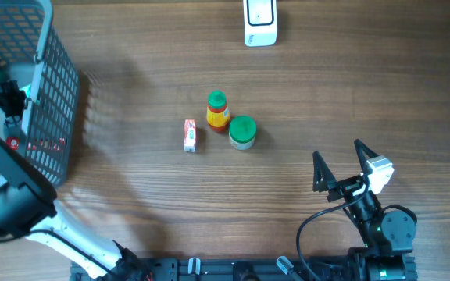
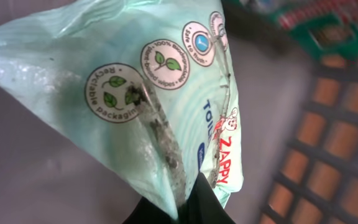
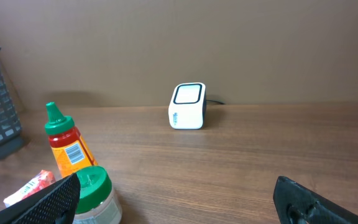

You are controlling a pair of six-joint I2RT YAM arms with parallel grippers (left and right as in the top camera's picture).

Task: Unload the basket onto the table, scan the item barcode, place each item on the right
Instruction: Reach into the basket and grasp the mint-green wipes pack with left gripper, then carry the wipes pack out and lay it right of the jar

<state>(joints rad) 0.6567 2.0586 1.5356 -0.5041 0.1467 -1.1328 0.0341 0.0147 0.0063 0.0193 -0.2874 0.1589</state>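
Note:
In the left wrist view a pale green pack of wipes (image 2: 135,93) with round leaf labels and red lettering fills the frame. My left gripper (image 2: 188,208) is shut on its crinkled seam, down inside the grey basket (image 2: 334,155). From overhead that gripper is partly hidden by the arm and the basket (image 1: 49,86). The white barcode scanner (image 1: 260,22) stands at the table's far edge, its window also facing the right wrist view, scanner (image 3: 187,106). My right gripper (image 1: 338,151) hovers open at the front right, holding nothing (image 3: 176,199).
Mid-table stand an orange sauce bottle (image 1: 218,111) with a green cap and a green-lidded jar (image 1: 242,132), touching each other. A small red-and-white packet (image 1: 190,135) lies just left of them. All three sit left of my right fingers.

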